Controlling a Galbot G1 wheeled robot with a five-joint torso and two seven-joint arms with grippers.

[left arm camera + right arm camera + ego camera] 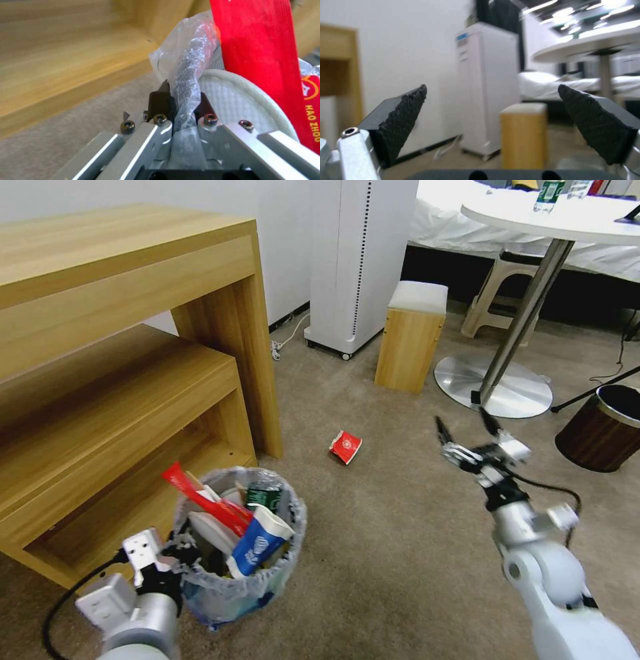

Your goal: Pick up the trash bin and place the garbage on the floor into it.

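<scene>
Low at left, left gripper (181,100) pinches bag-lined rim of small round grey trash bin (237,553), stuffed full, beside light wooden bench (127,347). Right gripper (467,428) hovers wide open, empty. Crushed red paper cup (345,446) lies on beige carpet floor (400,527); brown wood-grain bin (600,428) far right.

Right gripper (491,110) w/ jaws spread wide, nothing btwn the two black textured fingertips (403,117). Past them: tall white cabinet-like unit (490,85) against the white wall (396,50), small wooden stool (523,137) w/ pale top just beside it on the floor (453,160). Round white table (586,45) on a metal post off to one side, a bed (553,85) w/ white sheets behind, wooden furniture edge (340,60) on the opposite side.
</scene>
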